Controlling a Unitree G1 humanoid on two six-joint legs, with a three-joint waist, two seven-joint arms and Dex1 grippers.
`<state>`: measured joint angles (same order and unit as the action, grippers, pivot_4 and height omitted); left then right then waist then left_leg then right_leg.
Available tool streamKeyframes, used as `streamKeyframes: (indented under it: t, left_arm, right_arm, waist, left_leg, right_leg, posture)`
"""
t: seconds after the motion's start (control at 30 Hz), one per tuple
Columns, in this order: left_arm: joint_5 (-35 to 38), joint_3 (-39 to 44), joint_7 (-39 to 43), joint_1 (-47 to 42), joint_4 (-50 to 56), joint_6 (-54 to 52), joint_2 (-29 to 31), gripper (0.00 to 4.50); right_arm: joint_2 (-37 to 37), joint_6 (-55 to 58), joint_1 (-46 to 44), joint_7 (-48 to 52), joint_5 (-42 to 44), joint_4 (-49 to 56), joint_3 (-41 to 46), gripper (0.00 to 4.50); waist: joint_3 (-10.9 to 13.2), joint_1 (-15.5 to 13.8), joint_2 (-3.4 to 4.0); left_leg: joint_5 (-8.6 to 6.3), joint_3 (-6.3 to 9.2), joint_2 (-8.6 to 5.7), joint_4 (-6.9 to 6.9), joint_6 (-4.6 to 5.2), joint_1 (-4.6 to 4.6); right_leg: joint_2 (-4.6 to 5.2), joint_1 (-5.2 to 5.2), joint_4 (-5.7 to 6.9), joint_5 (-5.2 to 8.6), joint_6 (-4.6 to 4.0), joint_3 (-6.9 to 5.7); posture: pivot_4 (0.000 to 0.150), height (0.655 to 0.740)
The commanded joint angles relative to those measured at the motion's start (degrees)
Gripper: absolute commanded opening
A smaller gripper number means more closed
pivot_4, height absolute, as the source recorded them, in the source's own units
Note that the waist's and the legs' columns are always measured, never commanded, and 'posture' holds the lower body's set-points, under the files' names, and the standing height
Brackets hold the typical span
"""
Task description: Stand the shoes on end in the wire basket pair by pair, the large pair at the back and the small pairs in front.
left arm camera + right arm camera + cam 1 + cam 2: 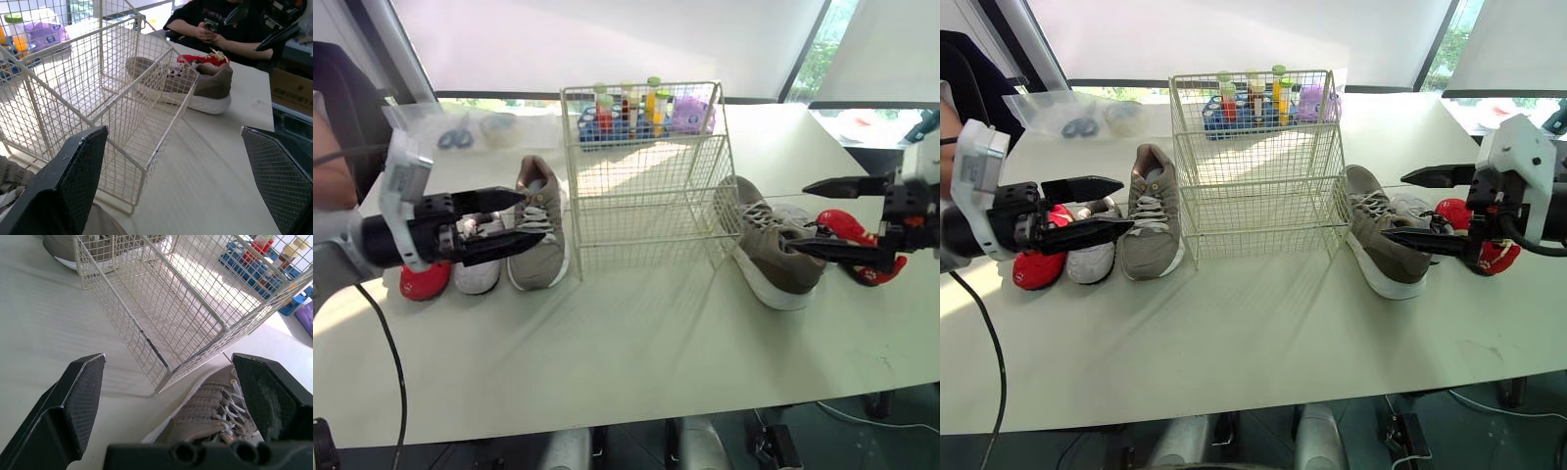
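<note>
White surface (636, 352) carries the wire basket (646, 196) at upper centre. One large taupe shoe (540, 230) lies flat just left of it, its mate (771, 250) just right. A small white shoe (477, 269) and a small red shoe (423, 281) sit at centre left, another red shoe (857, 235) at centre right. The left gripper (530, 217) and the right gripper (800, 217) hover over those groups, fingers apart and holding nothing.
</note>
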<state>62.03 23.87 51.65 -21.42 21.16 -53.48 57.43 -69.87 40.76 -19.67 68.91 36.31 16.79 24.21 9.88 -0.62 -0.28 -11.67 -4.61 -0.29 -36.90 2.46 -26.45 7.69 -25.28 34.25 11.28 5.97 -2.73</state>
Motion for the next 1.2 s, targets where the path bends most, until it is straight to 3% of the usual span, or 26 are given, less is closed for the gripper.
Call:
streamKeyframes:
  t: [0.03,0.7,0.9,1.03,1.2]
  left_arm:
    - [1.0,1.9,0.7,0.0,1.4,0.4,1.1,4.48]
    - [-2.0,-1.8,-0.6,-2.9,0.3,2.8,-0.6,4.48]
    - [-2.9,-3.5,-1.1,-4.5,0.4,3.4,-2.0,4.48]
    - [-3.6,-4.6,-1.4,-5.7,0.1,3.6,-2.6,4.48]
    - [-3.5,-5.0,-2.3,-6.1,0.9,3.5,-3.4,4.48]
  right_arm:
    - [-1.5,-0.7,-0.2,0.0,0.3,1.2,2.5,4.5]
    - [0.9,-2.0,-0.8,-4.2,0.3,3.6,-1.2,4.5]
    - [2.8,-7.6,-8.4,-3.4,-4.2,2.8,-13.1,4.5]
    - [6.6,-12.3,-17.2,-1.2,-10.9,-1.3,-24.2,4.5]
    - [11.7,-17.0,-21.7,0.3,-19.8,-7.2,-34.4,4.5]
  waist:
    - [0.0,0.0,0.0]
    - [0.0,0.0,0.0]
    - [0.0,0.1,0.0]
    - [0.0,0.4,-0.01]
    - [0.0,0.3,-0.02]
  left_leg:
    - [0.0,0.0,0.0,0.0,0.0,0.0]
    - [-0.02,-0.05,0.02,0.0,-0.01,0.0]
    - [-0.02,-0.08,0.03,0.0,0.0,0.01]
    - [-0.03,-0.12,0.06,0.0,0.0,0.0]
    - [-0.06,-0.12,0.06,-0.06,0.03,-0.03]
  right_leg:
    - [0.0,0.0,0.0,0.0,0.0,0.0]
    - [0.01,0.01,-0.03,-0.02,-0.03,0.0]
    - [0.0,0.0,-0.02,-0.03,-0.04,0.0]
    - [-0.01,-0.01,-0.02,-0.04,-0.06,-0.03]
    - [-0.02,0.01,-0.03,-0.04,-0.05,-0.09]
  posture:
    - [0.15,0.7347]
    - [0.15,0.7347]
    - [0.15,0.7347]
    - [0.15,0.7347]
    - [0.15,0.7347]
